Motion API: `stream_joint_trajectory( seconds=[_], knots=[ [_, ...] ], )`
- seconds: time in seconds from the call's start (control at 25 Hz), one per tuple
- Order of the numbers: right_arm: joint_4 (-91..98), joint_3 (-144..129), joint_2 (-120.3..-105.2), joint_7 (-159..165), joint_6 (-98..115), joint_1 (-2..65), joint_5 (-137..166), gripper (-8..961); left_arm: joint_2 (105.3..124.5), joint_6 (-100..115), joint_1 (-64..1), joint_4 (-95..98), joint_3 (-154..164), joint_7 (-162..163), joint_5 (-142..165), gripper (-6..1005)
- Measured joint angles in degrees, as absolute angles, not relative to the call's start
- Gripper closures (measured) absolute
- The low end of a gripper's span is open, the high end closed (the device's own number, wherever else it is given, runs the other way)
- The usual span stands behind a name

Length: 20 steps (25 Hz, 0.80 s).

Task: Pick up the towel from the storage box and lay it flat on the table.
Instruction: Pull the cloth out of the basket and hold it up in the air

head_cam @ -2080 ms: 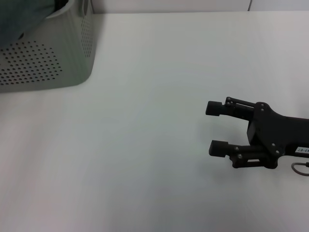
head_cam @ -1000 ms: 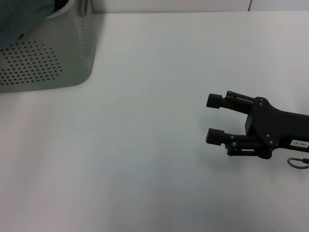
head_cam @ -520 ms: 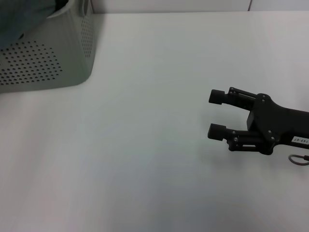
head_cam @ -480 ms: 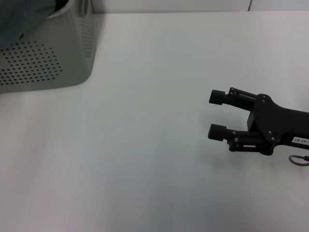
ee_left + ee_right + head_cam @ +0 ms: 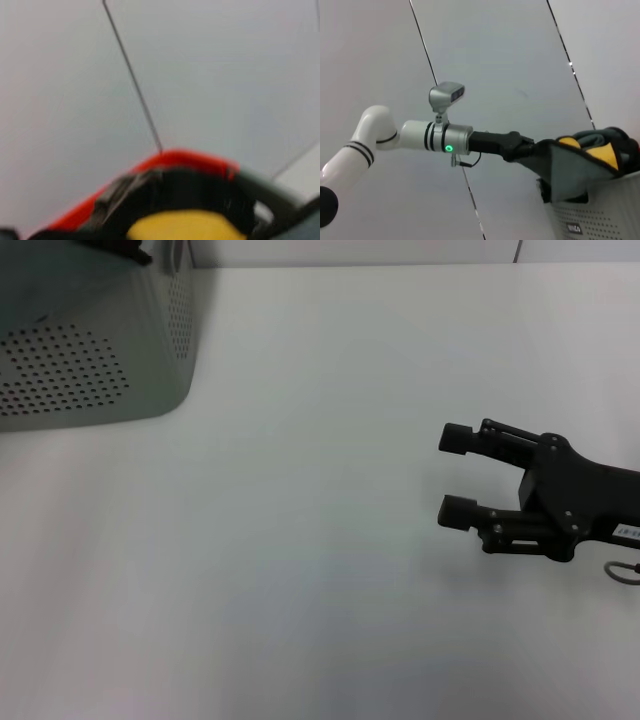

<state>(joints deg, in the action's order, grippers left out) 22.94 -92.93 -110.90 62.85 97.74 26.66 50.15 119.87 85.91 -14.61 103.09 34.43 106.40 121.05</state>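
The storage box (image 5: 90,350) stands at the table's (image 5: 300,490) far left corner; its holed wall also shows in the right wrist view (image 5: 590,220). In that view my left gripper (image 5: 530,148) is shut on an edge of the towel (image 5: 570,167), held above the box's rim. The cloth hangs dark green with mustard yellow folds (image 5: 602,152). The left wrist view shows a blurred yellow patch of towel (image 5: 185,225) with a black edge. My right gripper (image 5: 452,474) is open and empty, low over the table at the right.
A dark bit (image 5: 115,248) shows at the head view's top edge above the box. The white tabletop stretches wide between the box and my right gripper. A grey panelled wall (image 5: 495,60) stands behind the left arm.
The dark green cloth seen in the box at the head view's top left is still in that view. My right gripper has drifted slightly right, still open.
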Motion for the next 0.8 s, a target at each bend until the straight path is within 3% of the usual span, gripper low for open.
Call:
stream_joint_trajectory(
  seconds=[0.04, 0.44, 0.8],
  knots=[
    [22.94, -92.54, -110.9, 62.8, 98.13, 26.5, 50.14, 84, 119.87, 86.49, -14.38, 103.09, 33.99, 106.54, 118.74, 983],
    [25.15, -87.36, -112.02, 58.61, 102.08, 25.97, 50.83, 85, 119.7, 99.35, -14.6, 103.73, 30.12, 108.6, 97.06, 982],
    [33.5, -86.22, -111.72, 57.61, 101.9, 26.24, 52.89, 86, 117.25, 110.28, -14.95, 104.04, 30.28, 110.06, 80.51, 982]
  ],
)
